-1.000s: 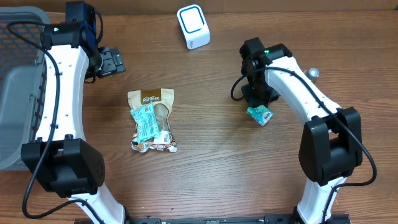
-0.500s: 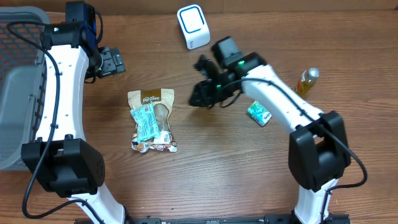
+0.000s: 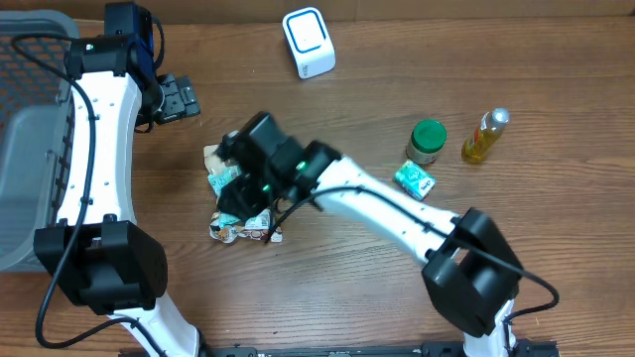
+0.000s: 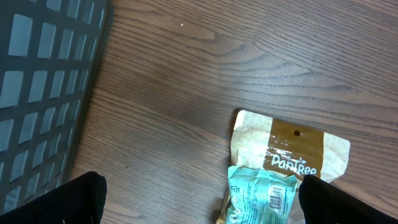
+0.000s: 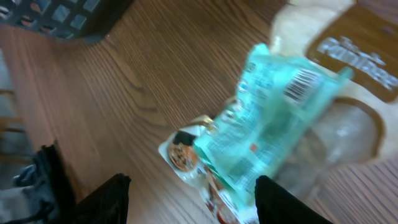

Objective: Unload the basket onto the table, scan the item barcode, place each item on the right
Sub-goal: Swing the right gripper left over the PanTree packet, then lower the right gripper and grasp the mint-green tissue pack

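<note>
Right gripper (image 5: 193,186), fingers parted and empty, hangs over the teal packet (image 5: 267,118). The packet lies barcode up on a tan pouch (image 4: 292,146) near the middle of the table (image 3: 327,288); whether the fingers touch it cannot be told. Left gripper (image 4: 199,190), jaws spread wide, holds nothing beside the basket (image 4: 43,74). The scanner (image 3: 309,42) stands well apart at the far edge.

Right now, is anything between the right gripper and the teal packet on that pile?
Nothing visible. The right gripper hangs open over the teal packet, which lies uncovered on top of the tan pouch.
</note>
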